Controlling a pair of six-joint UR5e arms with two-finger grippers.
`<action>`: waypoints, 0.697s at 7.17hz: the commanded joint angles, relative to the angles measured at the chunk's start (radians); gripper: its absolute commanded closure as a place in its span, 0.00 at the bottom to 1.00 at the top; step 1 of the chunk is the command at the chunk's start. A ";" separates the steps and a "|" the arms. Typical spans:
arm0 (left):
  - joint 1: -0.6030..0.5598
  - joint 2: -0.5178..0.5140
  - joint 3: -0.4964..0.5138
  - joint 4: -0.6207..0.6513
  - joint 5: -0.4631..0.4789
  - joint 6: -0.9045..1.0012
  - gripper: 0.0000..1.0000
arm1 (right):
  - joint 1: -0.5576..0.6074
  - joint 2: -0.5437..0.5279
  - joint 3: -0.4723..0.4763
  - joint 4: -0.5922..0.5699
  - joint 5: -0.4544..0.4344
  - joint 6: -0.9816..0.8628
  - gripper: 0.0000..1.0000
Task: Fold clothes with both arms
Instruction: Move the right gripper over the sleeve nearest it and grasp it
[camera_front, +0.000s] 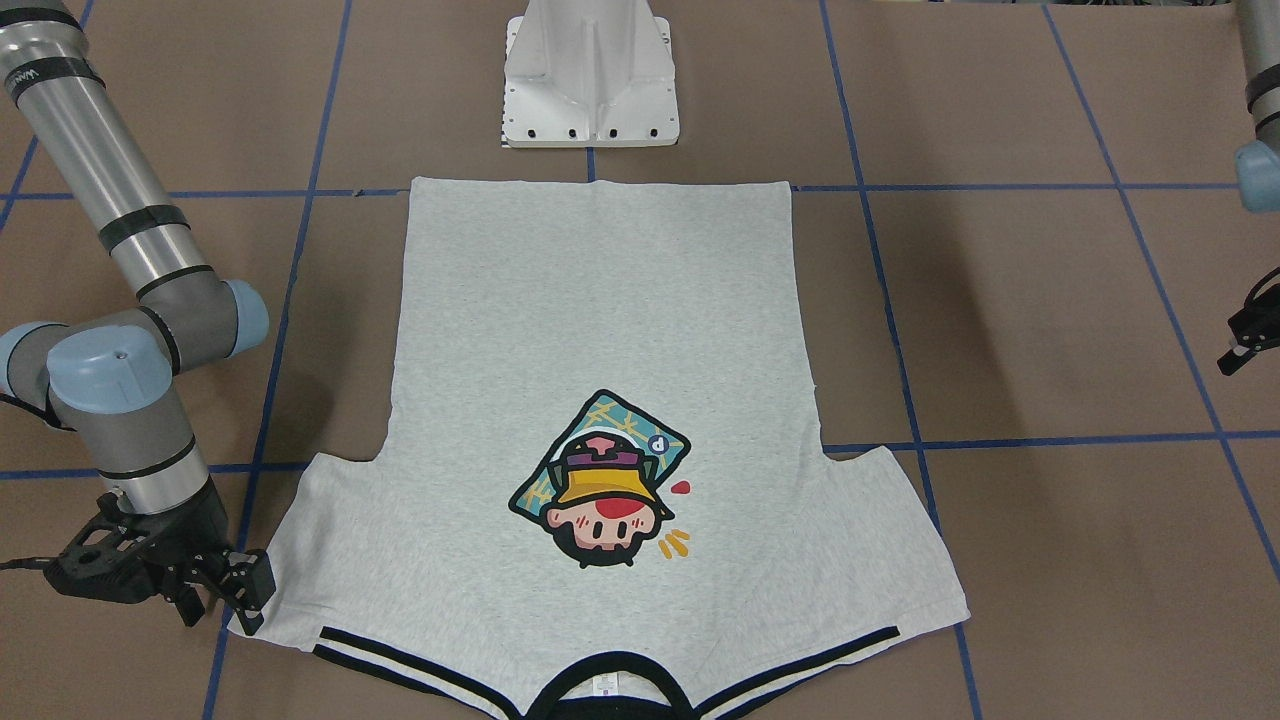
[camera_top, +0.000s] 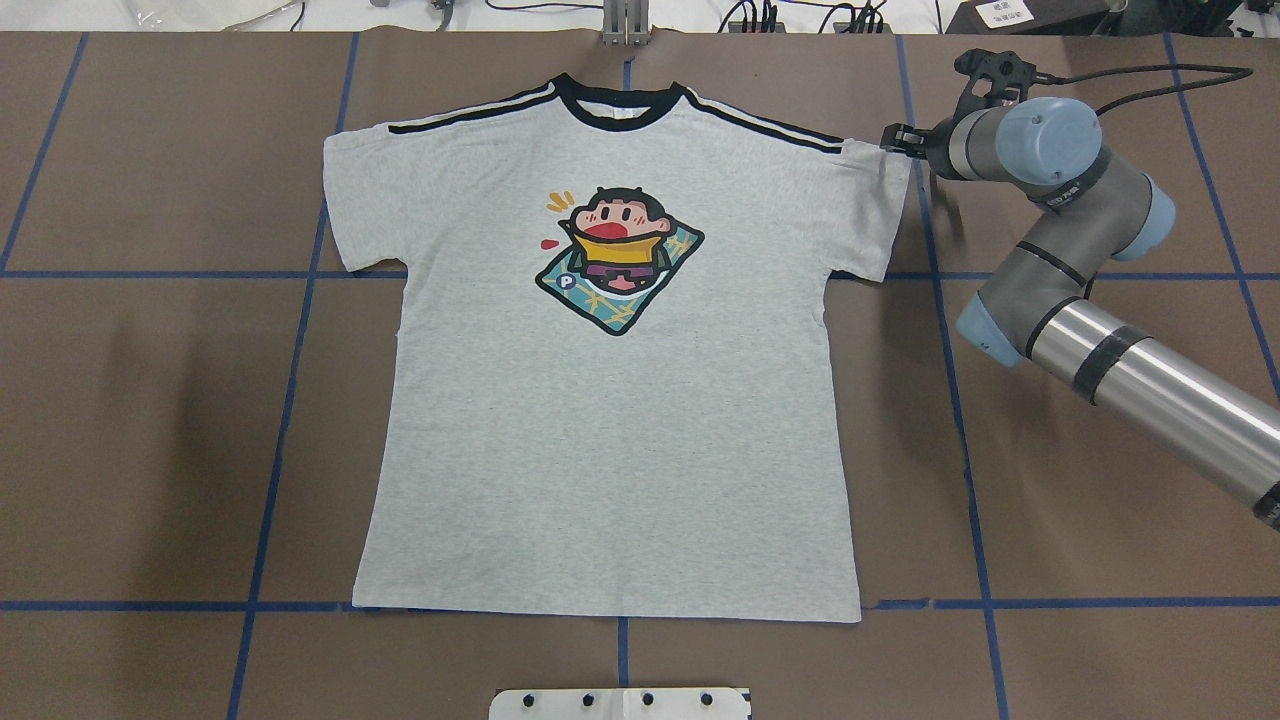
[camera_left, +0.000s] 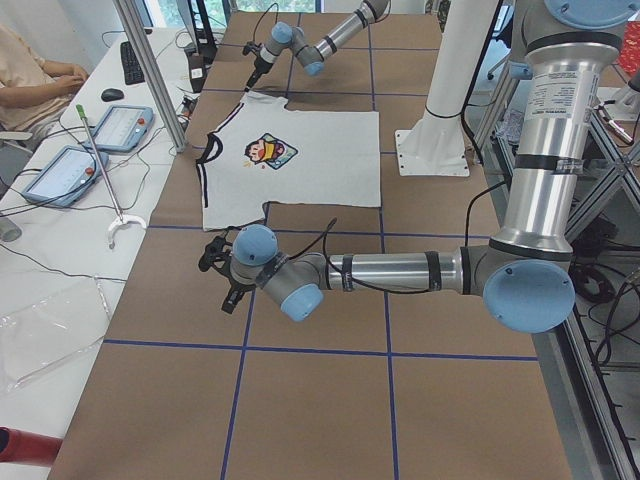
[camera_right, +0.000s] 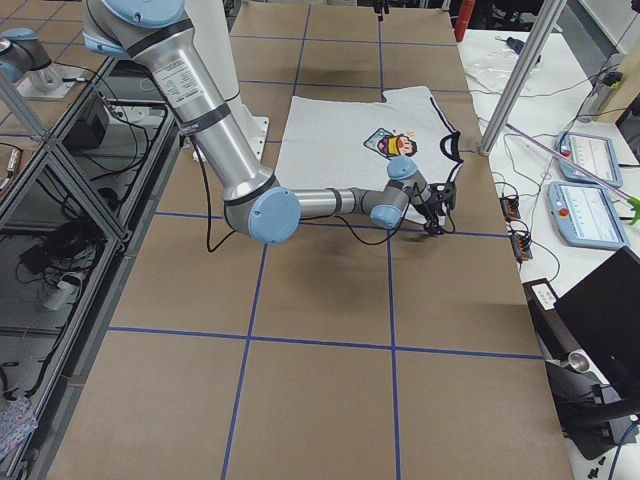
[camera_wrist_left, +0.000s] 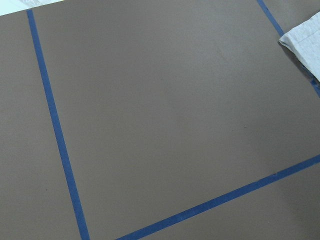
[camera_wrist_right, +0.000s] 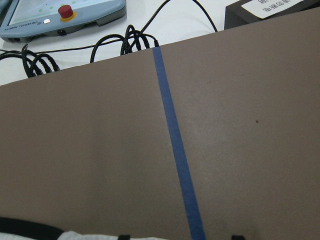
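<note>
The light grey T-shirt (camera_front: 600, 300) lies flat and face up on the brown table, collar away from the robot base; it also shows in the overhead view (camera_top: 610, 440). The cartoon print (camera_top: 618, 258) faces up. My right gripper (camera_front: 220, 616) sits low at the outer corner of the shirt's sleeve (camera_top: 880, 200), on the robot's right. Its fingertips (camera_wrist_right: 122, 236) stand apart in the right wrist view, so it is open. My left gripper (camera_front: 1242, 345) hovers over bare table well off the shirt's other side. It is open. Its wrist view catches only a sleeve corner (camera_wrist_left: 305, 42).
The white pedestal base (camera_front: 590, 90) stands just past the shirt's hem. Blue tape lines (camera_top: 290, 400) grid the table. Teach pendants (camera_left: 120, 125) and cables (camera_wrist_right: 130, 42) lie beyond the table's far edge. A seated person (camera_left: 30, 70) is at that side.
</note>
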 joint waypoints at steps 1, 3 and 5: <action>0.000 0.002 0.004 -0.022 -0.003 -0.002 0.00 | 0.000 0.019 -0.020 -0.002 -0.002 0.001 0.75; 0.000 0.002 0.004 -0.022 -0.005 -0.002 0.00 | 0.000 0.024 -0.030 -0.002 -0.002 0.001 1.00; 0.000 0.002 0.002 -0.022 -0.006 -0.002 0.00 | 0.000 0.025 -0.028 -0.002 0.000 0.003 1.00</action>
